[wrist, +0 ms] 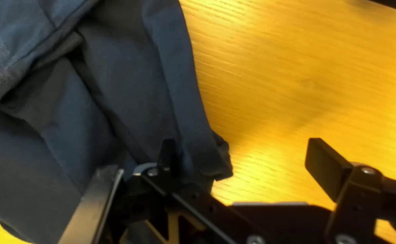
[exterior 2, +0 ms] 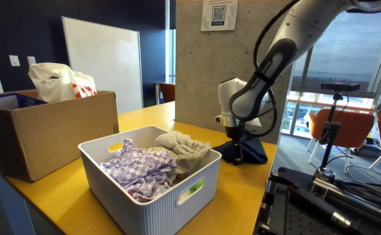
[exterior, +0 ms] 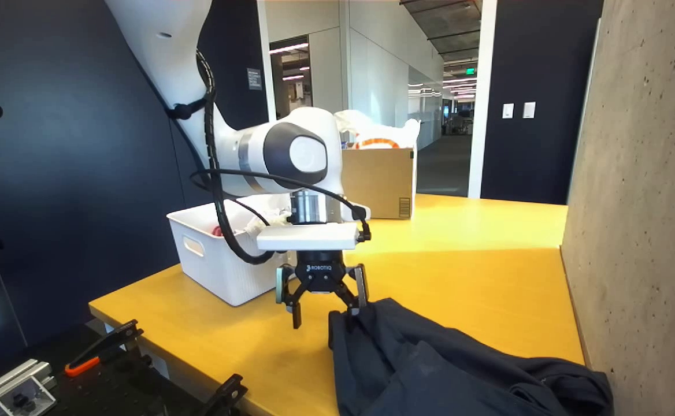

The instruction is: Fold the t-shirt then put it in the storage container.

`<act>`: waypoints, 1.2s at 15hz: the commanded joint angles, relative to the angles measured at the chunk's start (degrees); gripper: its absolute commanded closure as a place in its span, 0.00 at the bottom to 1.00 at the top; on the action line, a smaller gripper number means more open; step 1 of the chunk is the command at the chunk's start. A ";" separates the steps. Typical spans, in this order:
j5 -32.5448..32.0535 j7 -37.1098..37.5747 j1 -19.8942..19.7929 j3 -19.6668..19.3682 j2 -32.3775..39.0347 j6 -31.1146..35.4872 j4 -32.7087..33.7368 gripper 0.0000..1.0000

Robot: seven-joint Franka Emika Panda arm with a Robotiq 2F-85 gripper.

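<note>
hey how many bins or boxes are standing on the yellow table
2: the white storage container, and the brown cardboard box, to its left in an exterior view. The concrete pillar could be hiding more.

"ROBOTIQ" is marking the gripper; "FRAN" and "EMIKA" are running along the arm; "SCAN ME" is standing on the white sheet of the far pillar.

From the gripper in an exterior view, we have open table between two and three o'clock, up to the wall, and at eight. In our way, the bin stands at ten, the box at one; the shirt lies at four.
</note>
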 commanded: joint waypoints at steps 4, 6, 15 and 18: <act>0.42 0.89 0.12 -0.56 1.91 0.85 1.45 0.58; 0.38 1.07 0.27 -0.53 2.03 0.76 1.51 0.73; 0.12 1.65 4.21 2.25 1.44 -1.72 5.11 0.99; -0.32 2.67 7.69 3.40 1.55 -3.91 8.47 0.99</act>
